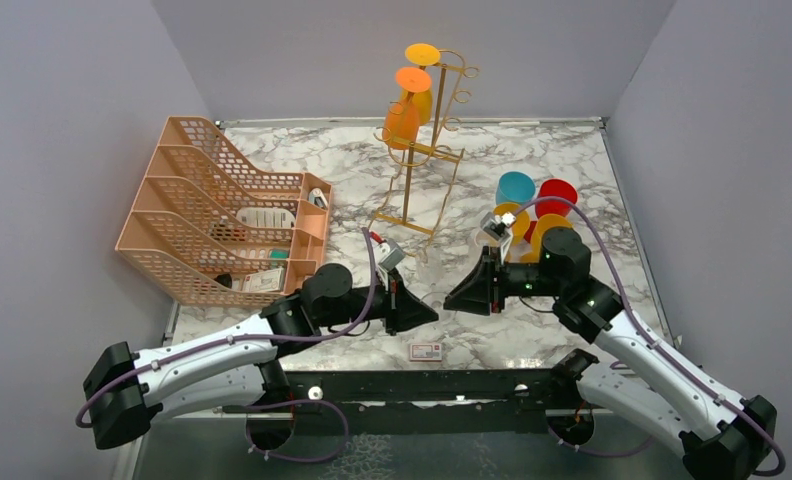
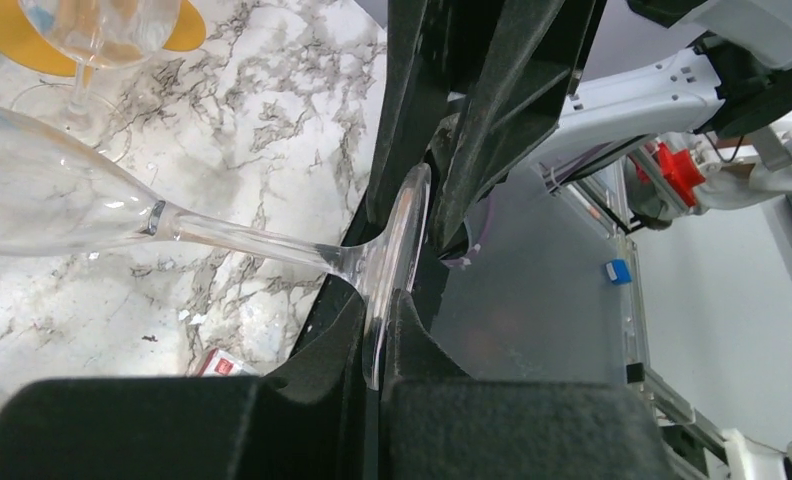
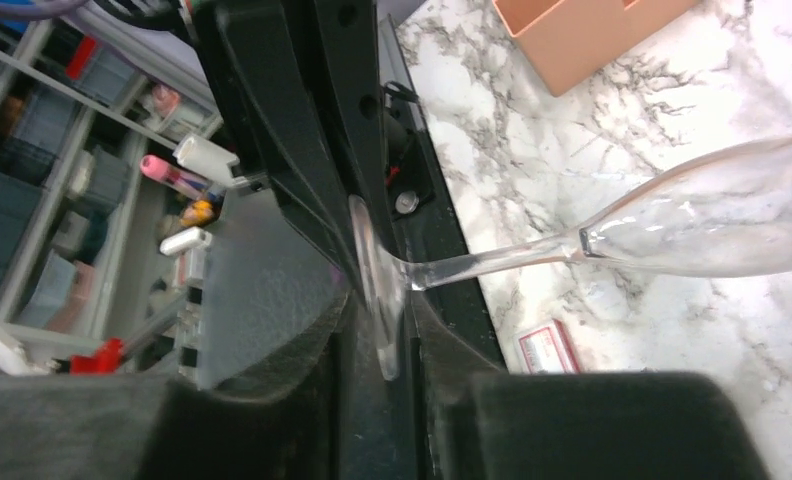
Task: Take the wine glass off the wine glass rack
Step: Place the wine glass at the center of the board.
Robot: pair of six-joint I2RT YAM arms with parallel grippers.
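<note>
A clear wine glass lies sideways above the marble table, with its bowl sticking out to the side. My left gripper is shut on the edge of its foot disc. My right gripper faces it and stands slightly open around the same foot, with a gap on one side. In the top view the left gripper and right gripper meet tip to tip near the table's front. The gold wire wine glass rack stands at the back with an orange glass and a yellow glass hanging on it.
A peach mesh organiser fills the left side. Blue, red and yellow glasses stand at the right, just behind my right arm. A small red-and-white card lies at the front edge.
</note>
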